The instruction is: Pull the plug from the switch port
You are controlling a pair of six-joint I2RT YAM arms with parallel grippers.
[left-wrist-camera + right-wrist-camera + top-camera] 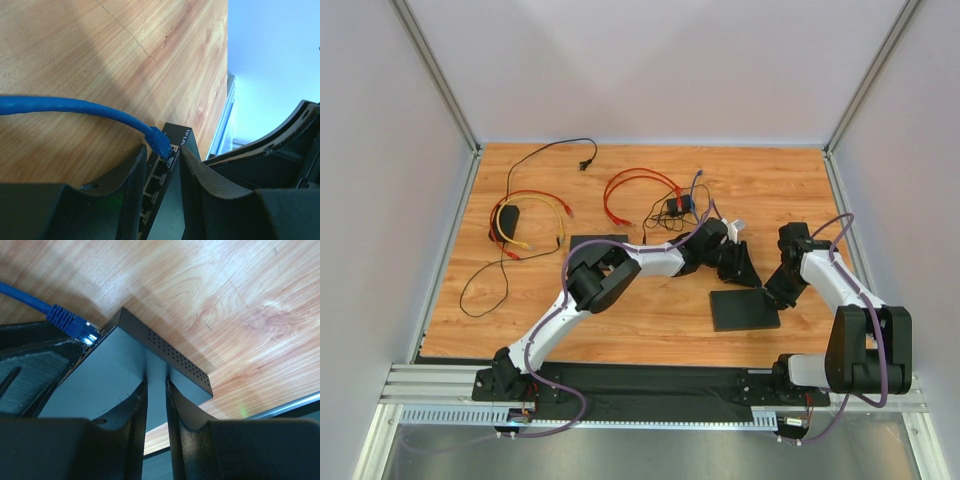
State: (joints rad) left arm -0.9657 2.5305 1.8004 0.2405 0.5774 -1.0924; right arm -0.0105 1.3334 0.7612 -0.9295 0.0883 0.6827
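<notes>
Red cable, yellow cable, both well behind switch

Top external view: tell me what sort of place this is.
Probably a robotics lab test cell: a wooden tabletop walled by plain white panels, a left arm and right arm bolted at its near edge, and a switch with loose cables laid out to practise on.

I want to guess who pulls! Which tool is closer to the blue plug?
Left. The left tool sits right around the blue plug; the right tool rests on the switch, farther away.
</notes>
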